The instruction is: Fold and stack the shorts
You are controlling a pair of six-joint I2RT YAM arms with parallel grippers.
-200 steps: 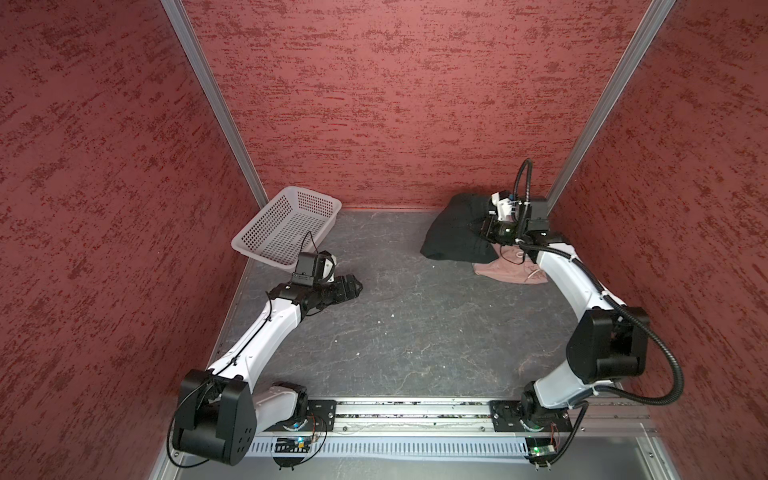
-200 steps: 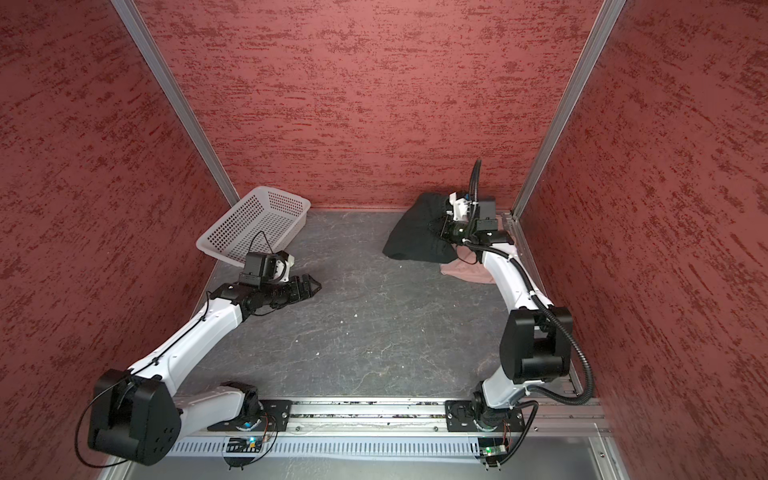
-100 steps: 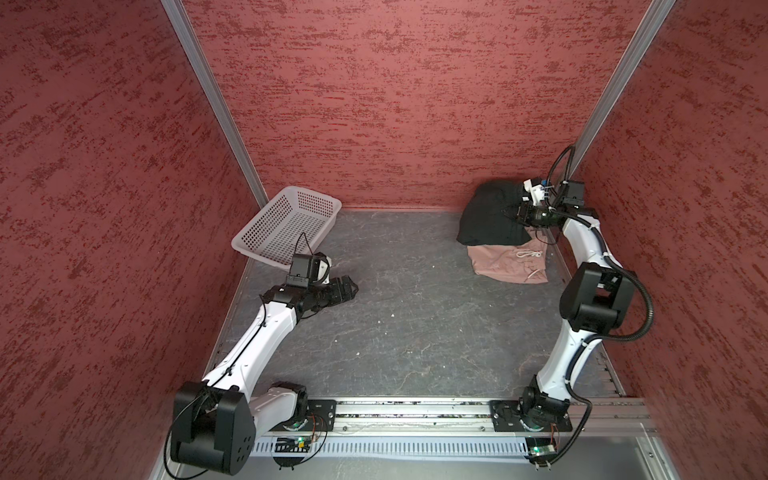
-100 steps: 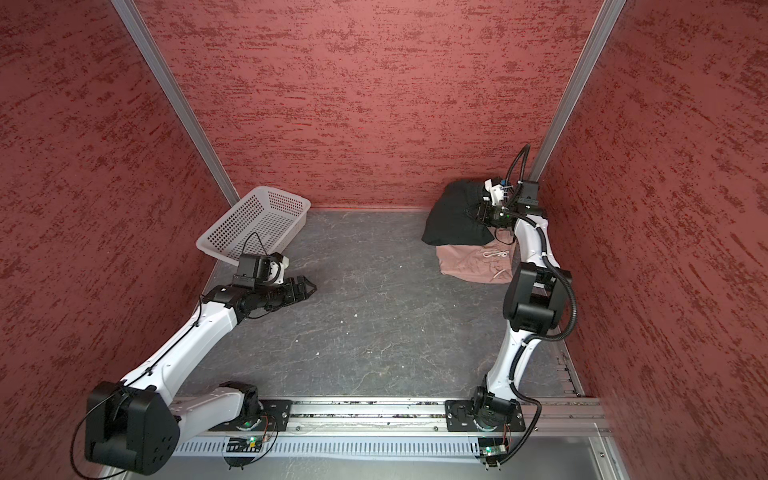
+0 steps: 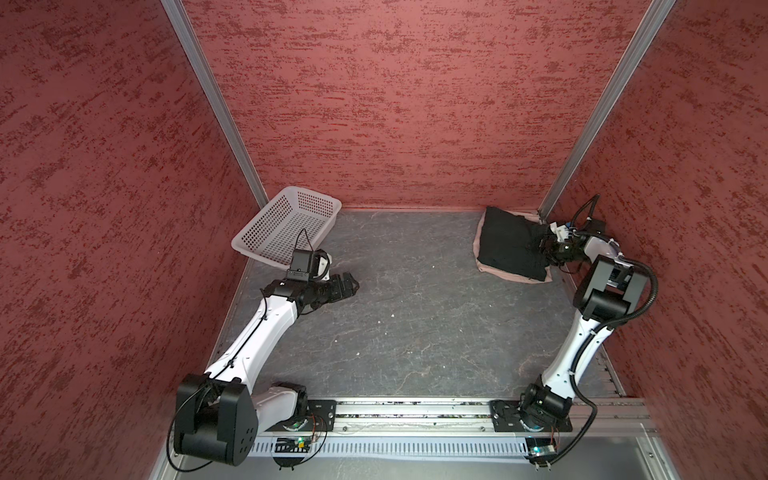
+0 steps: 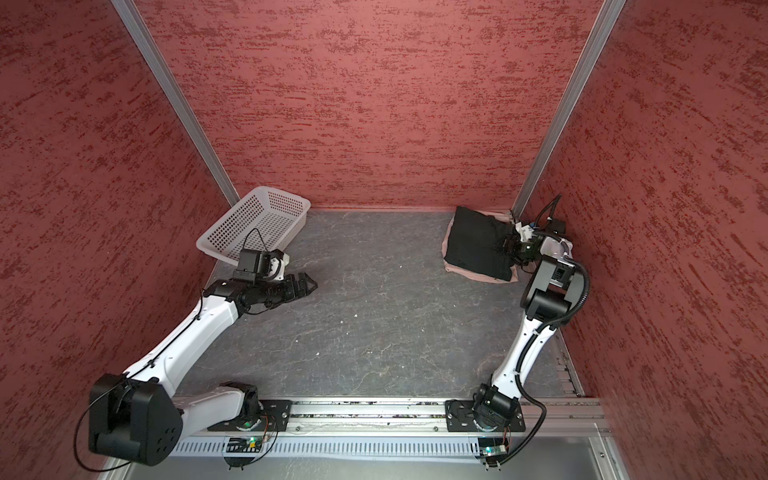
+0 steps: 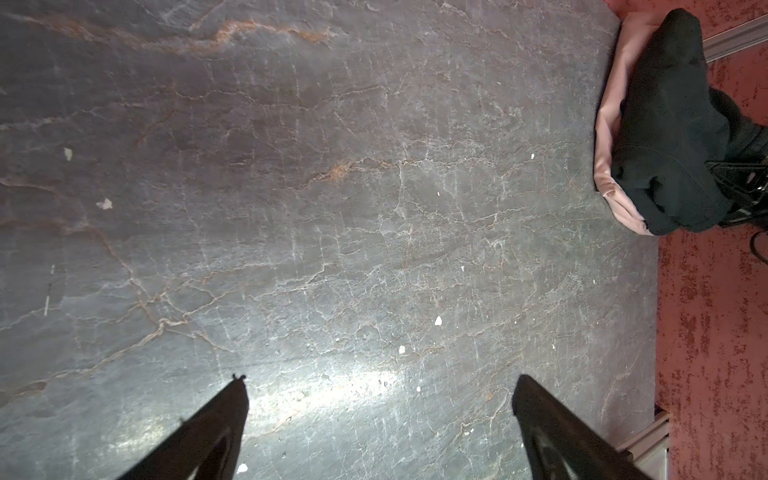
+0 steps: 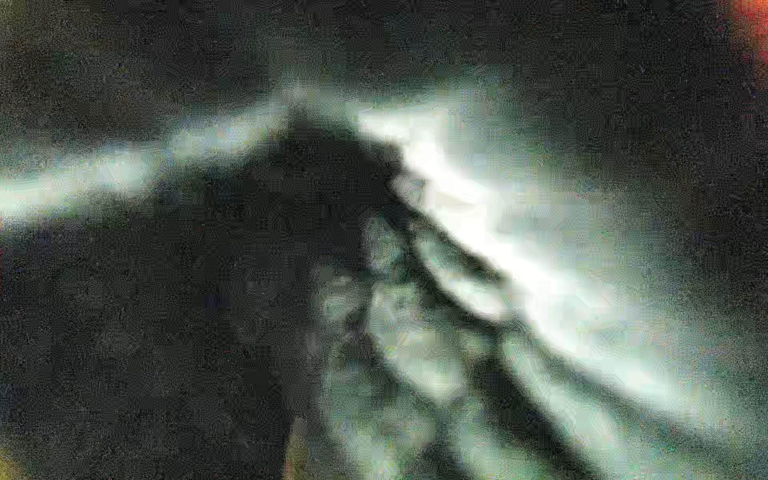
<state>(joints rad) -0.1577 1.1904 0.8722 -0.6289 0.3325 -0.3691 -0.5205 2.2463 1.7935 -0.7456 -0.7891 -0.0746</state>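
Shorts: black pair point(image 5: 509, 245) laid on pink pair point(image 5: 519, 277), far right corner.
Progress: stack judged formed; withdrawal left.
Left gripper point(image 7: 380, 380): wide apart, empty.
Right gripper point(image 5: 540, 245): at black edge; hold cannot be told.

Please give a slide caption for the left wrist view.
Open left gripper over grey table; black shorts stacked on pink shorts.

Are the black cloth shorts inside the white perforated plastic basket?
No, the black cloth shorts lie on the dusty-pink shorts, far from the white basket.
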